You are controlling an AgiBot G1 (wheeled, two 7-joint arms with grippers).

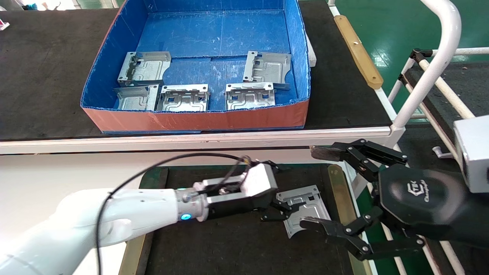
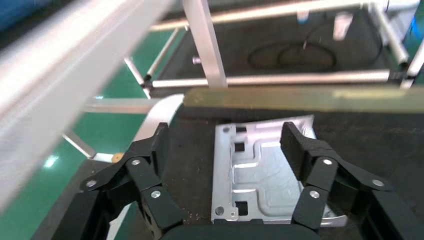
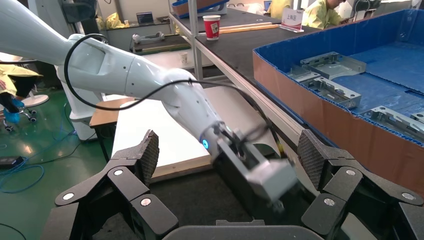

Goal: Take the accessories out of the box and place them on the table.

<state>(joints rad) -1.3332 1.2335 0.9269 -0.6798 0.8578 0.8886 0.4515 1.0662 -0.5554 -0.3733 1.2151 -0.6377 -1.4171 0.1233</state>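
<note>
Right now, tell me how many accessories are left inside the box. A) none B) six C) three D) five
D: five accessories lie in the box: two farther back and three along the near wall. A sixth plate lies on the table, with the open left gripper over its edge.

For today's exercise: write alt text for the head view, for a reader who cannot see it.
The left gripper, open, sits at one silver plate lying on the black mat. Five more plates remain in the blue box behind. The right gripper hangs open beside the mat.
</note>
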